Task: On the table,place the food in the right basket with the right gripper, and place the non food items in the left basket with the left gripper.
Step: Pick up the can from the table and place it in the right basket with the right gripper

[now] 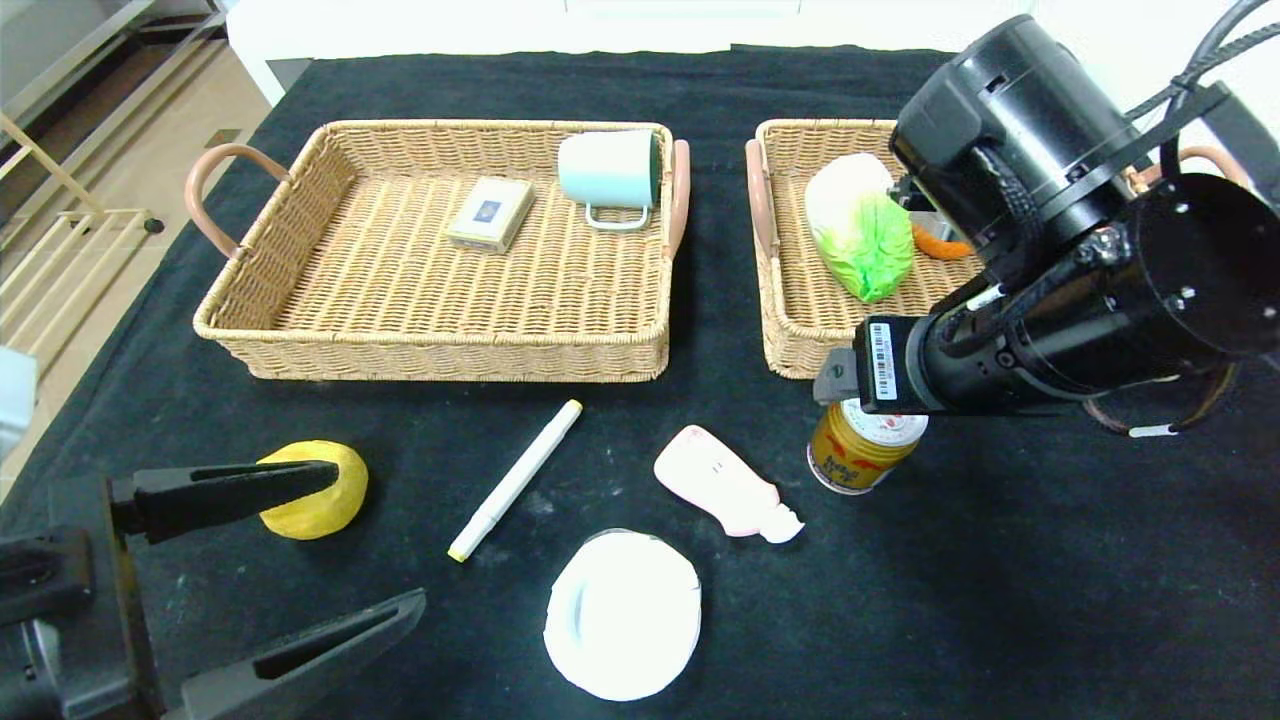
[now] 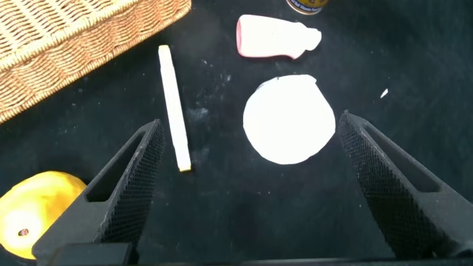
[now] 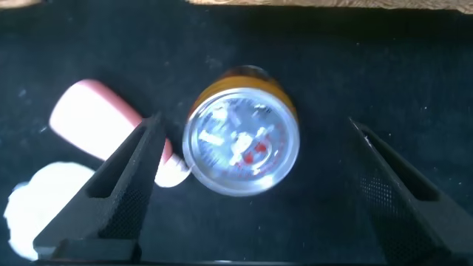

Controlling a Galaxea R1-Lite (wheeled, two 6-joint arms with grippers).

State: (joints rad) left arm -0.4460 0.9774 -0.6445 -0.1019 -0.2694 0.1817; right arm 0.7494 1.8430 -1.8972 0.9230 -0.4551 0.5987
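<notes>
The right arm [image 1: 1060,250] covers the 3 o'clock half of the right basket [image 1: 790,330], most of the carrot [image 1: 938,245], and the can [image 1: 862,452] top in the head view. The left wrist view cuts the can [image 2: 307,6] at 12 o'clock and the lemon [image 2: 33,214] at 8 o'clock.

Gold can [image 1: 862,455], pink bottle [image 1: 725,484]

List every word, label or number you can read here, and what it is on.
No text is legible.
Gold can: dark lettering on its side, too blurred to read.
Right arm: barcode sticker, digits too small.
Small box in the left basket: blue emblem, unreadable.
</notes>
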